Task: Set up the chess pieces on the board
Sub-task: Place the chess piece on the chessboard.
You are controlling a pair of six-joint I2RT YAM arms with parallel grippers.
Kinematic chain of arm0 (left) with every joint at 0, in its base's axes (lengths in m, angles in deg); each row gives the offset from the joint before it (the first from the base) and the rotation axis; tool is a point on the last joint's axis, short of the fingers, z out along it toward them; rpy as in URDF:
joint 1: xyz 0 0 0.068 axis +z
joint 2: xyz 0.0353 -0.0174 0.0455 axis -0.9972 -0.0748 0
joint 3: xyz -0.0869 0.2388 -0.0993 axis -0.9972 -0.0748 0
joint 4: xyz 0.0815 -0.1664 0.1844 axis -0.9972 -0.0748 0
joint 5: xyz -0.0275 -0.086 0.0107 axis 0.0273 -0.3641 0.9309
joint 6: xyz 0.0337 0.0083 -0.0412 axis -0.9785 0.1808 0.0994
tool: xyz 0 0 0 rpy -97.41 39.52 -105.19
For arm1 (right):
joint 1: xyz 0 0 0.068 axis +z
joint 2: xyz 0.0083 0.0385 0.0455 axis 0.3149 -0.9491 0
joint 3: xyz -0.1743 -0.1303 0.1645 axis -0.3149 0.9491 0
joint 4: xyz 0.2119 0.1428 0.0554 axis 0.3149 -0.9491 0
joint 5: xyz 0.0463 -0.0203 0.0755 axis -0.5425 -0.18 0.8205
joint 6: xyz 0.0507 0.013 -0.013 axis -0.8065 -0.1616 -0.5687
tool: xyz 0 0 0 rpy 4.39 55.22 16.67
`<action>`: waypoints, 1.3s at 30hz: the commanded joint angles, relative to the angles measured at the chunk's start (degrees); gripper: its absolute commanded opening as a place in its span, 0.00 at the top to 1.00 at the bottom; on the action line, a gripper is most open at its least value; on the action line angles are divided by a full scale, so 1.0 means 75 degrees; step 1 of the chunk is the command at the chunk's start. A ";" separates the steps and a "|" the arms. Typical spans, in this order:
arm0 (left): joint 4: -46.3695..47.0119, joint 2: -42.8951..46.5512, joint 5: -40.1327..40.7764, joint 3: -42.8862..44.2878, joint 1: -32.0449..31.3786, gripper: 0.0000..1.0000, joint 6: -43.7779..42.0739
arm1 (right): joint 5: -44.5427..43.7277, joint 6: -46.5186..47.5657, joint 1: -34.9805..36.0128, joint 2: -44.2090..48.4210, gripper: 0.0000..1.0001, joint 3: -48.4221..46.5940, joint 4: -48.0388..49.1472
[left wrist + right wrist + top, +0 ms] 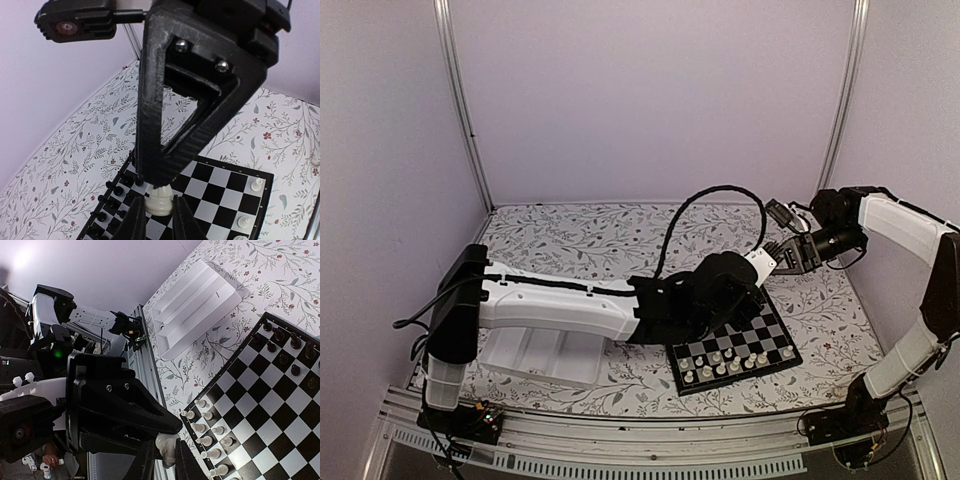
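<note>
A cream-white chess piece [160, 201] hangs above the board [779, 352], and both grippers hold it. My left gripper [159, 204] is shut on its lower part. My right gripper [166, 454] is closed on the same piece [168, 444] from the other side, its long black fingers [162, 170] meeting the piece from above in the left wrist view. Seen from the top, the grippers meet at the board's far corner, left [745, 285] and right [786, 256]. White pieces [720, 362] line the board's near rows. Black pieces [107, 210] stand on the opposite side.
A white compartment tray [535, 355] lies under the left arm at the near left, also seen in the right wrist view [195, 305]. A black cable [705, 205] arcs over the floral tablecloth. Purple walls close in the back and sides.
</note>
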 commanded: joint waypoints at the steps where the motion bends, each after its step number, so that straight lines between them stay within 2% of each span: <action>1: 0.0169 -0.0085 0.0108 0.0186 0.0077 0.83 0.0016 | 0.0365 0.0681 0.0230 0.0073 0.84 -0.0157 -0.0238; 5: 0.0191 -0.0117 0.0094 0.0218 0.0083 0.83 0.0010 | 0.0261 0.0674 0.0327 0.0074 0.87 -0.0108 -0.0172; 9: 0.0228 -0.0118 0.0109 0.0214 0.0087 0.81 0.0009 | 0.0102 0.0621 0.0338 0.0043 0.95 -0.0086 -0.0072; 13: 0.0121 -0.0094 0.0413 0.0187 0.0090 0.63 0.0093 | -0.0290 0.0613 0.0342 0.0102 0.99 -0.0305 0.0106; 16: -0.0296 0.0057 0.0577 -0.0036 0.0055 0.57 0.0095 | -0.1118 0.0493 0.0321 0.0426 1.00 -0.0317 0.0556; 22: 0.0203 0.1098 0.0639 -0.1812 -0.0080 0.54 0.0077 | -0.3082 0.0781 0.0330 0.1652 1.00 0.0512 0.1571; 27: 0.0141 0.1871 0.0861 -0.2815 0.0035 0.52 0.0833 | -0.3810 0.1640 0.0338 0.2547 1.00 0.1705 0.1921; 34: -0.0446 0.2188 0.1168 -0.3162 0.0258 0.52 0.1589 | -0.4558 0.3128 0.0385 0.3465 1.00 0.3256 0.2129; 39: -0.0669 0.2208 0.0950 -0.3057 0.0558 0.52 0.2033 | -0.4948 0.3312 0.0575 0.3601 1.00 0.3756 0.2340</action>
